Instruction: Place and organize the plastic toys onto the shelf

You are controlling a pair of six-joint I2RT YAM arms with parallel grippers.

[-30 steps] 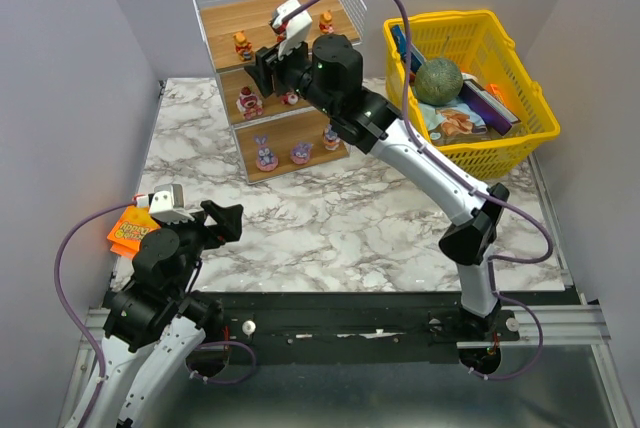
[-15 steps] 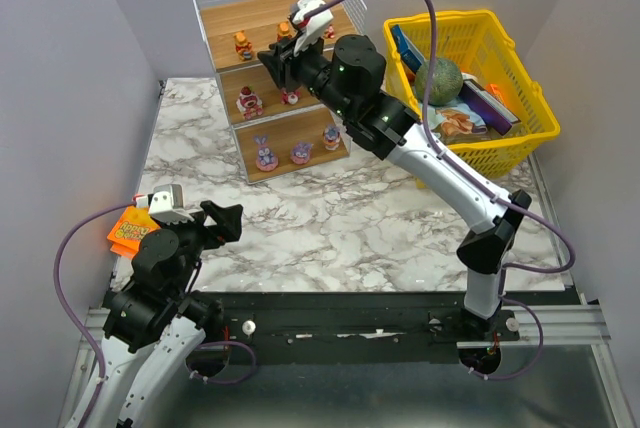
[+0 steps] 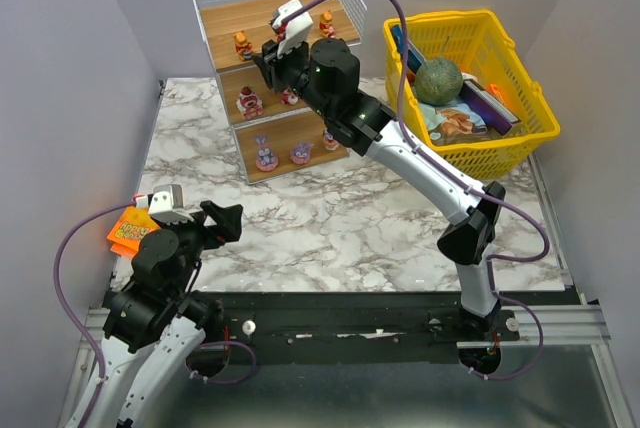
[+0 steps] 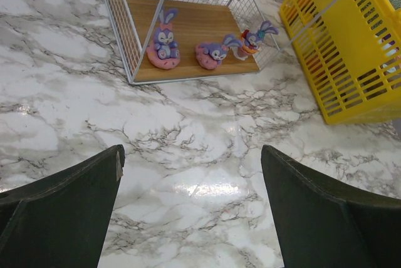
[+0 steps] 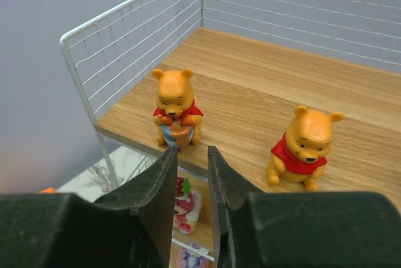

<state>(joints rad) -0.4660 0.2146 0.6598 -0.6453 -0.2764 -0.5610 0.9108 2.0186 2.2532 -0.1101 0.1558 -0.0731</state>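
1. My right end effector: narrow, empty, at the top board of the shelf.
2. An orange-yellow toy stands at its 12 o'clock, a second toy at 2 o'clock.
3. My left end effector: wide, above the counter.

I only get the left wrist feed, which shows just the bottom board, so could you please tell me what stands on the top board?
Observer: Yellow bears in red shirts. The right wrist view shows a left bear and a right bear upright on the top board.
Operator: Thank you. Where is the right end effector?
Observer: The right end effector sits just in front of the left bear, its jaws a narrow gap apart with nothing between them.
Operator: And the middle board?
Observer: Red-pink figures stand on it; two show in the top view.
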